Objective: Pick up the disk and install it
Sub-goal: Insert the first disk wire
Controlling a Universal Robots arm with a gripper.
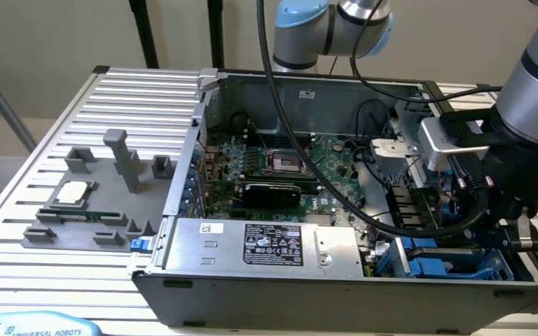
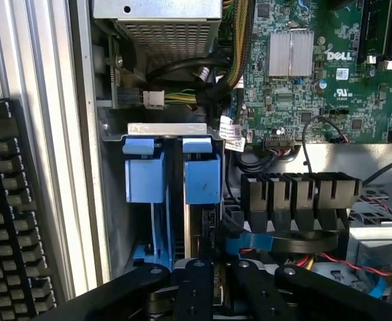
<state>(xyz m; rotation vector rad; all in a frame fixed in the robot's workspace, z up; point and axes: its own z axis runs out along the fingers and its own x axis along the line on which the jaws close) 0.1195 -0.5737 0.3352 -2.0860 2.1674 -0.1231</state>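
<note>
The disk [image 2: 201, 175] stands on edge in the drive cage at the corner of the open computer case [image 1: 344, 294]. Its bright blue carrier faces the wrist camera, and its thin metal edge runs down between the fingers. My gripper [image 2: 213, 261] is shut on that edge from above, and its black linkages [image 2: 149, 287] spread out to both sides. In the exterior view the arm's wrist [image 1: 493, 203] reaches down into the case on the exterior view's right, above the blue carriers [image 1: 437, 267].
A second blue carrier [image 2: 144, 170] sits in the slot beside the disk. The power-supply box [image 1: 250, 243], motherboard [image 1: 283, 168], loose cables [image 2: 203, 80] and a black finned block [image 2: 300, 194] crowd the bay. A grey fixture with a CPU chip [image 1: 73, 192] lies on the slatted table.
</note>
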